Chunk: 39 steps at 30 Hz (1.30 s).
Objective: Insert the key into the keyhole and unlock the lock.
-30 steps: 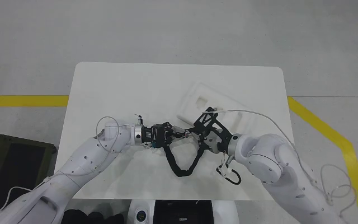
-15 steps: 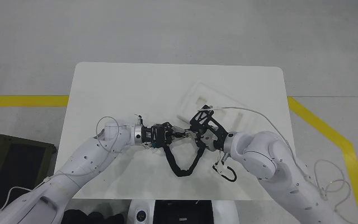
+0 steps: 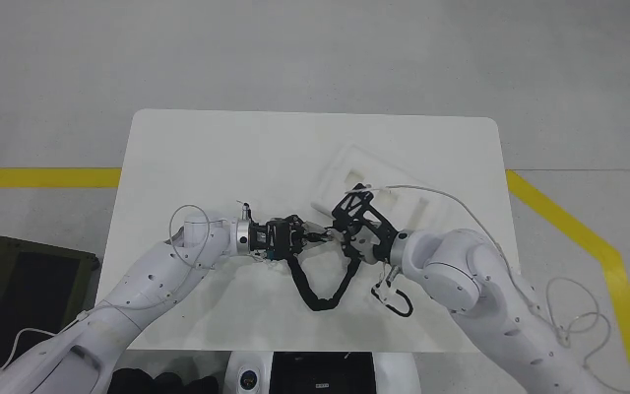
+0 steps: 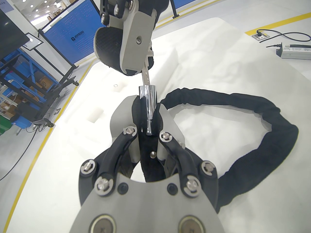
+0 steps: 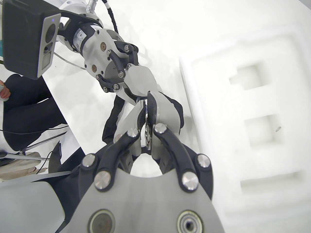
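Observation:
The lock is a chrome cylinder (image 4: pixel 148 107) on a black fabric-covered cable loop (image 4: pixel 257 132), which lies as a loop (image 3: pixel 320 294) on the white table in the top view. My left gripper (image 4: pixel 147 116) is shut on the cylinder and holds it well above the table. My right gripper (image 4: pixel 142 70) faces it, shut on the key. The key's blade (image 4: pixel 145 77) enters the end of the cylinder. In the right wrist view the key's head (image 5: pixel 147 132) sits between the right gripper's fingers (image 5: pixel 167 112), tip to tip with the left gripper (image 5: pixel 138 86). Both grippers meet at mid-table (image 3: pixel 320 234).
A white foam tray (image 3: pixel 394 187) with rectangular recesses (image 5: pixel 263 129) lies just behind the grippers, right of centre. The table's front edge (image 3: pixel 295 347) runs close below the cable loop. The left and far parts of the table are bare.
The right arm's wrist and forearm have swung a little to the left and turned, with the key still at the cylinder. The left arm and the cable loop have not moved.

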Tool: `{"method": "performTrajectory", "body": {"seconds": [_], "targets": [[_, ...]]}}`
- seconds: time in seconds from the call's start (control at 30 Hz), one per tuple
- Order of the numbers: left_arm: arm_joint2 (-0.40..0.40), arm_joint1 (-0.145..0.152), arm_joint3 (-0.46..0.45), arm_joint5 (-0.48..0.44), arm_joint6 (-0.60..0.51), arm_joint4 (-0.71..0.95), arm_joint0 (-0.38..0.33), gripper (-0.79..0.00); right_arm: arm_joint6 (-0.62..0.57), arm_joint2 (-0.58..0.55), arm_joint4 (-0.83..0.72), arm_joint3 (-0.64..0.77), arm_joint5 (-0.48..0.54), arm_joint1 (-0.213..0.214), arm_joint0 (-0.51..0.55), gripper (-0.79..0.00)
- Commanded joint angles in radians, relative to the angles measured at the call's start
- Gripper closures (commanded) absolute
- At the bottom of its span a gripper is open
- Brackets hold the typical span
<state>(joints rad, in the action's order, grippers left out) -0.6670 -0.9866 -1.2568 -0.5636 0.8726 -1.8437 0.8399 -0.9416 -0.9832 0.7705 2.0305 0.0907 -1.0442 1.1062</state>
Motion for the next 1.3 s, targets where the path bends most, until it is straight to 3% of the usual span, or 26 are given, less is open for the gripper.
{"method": "performTrajectory", "body": {"seconds": [0.0,0.13,0.5,0.57,0.67,0.7,0.83,1.0,1.27], "targets": [[0.0,0.0,0.0,0.0,0.0,0.0,0.0,0.0,0.005,0.001,-0.003,-0.005,0.006,-0.001,0.0,-0.256],[0.0,0.0,-0.001,0.003,-0.005,0.001,0.002,0.0,0.012,0.0,-0.006,-0.007,0.014,-0.003,-0.001,-0.345],[-0.029,0.002,-0.038,-0.005,-0.048,0.013,0.034,0.0,0.034,-0.086,0.025,0.102,0.029,0.009,0.055,-0.345],[-0.032,0.002,-0.037,-0.01,-0.051,0.018,0.036,0.0,0.039,-0.122,0.021,0.134,0.049,0.017,0.091,-0.292],[-0.037,0.0,-0.033,-0.02,-0.056,0.029,0.039,0.0,0.041,-0.176,0.014,0.17,0.079,0.028,0.152,-0.037],[-0.039,-0.001,-0.032,-0.025,-0.057,0.034,0.04,0.0,0.049,-0.197,0.009,0.174,0.091,0.031,0.172,0.0],[-0.043,-0.004,-0.025,-0.051,-0.049,0.06,0.043,0.0,0.116,-0.27,-0.014,0.178,0.204,0.043,0.243,0.0],[-0.041,-0.009,-0.012,-0.105,-0.031,0.084,0.036,0.0,0.283,-0.346,-0.057,0.13,0.401,0.053,0.308,0.0],[-0.006,-0.025,0.03,-0.206,0.107,0.094,0.005,0.0,0.538,-0.341,-0.117,-0.01,0.625,0.048,0.31,0.0]]}}
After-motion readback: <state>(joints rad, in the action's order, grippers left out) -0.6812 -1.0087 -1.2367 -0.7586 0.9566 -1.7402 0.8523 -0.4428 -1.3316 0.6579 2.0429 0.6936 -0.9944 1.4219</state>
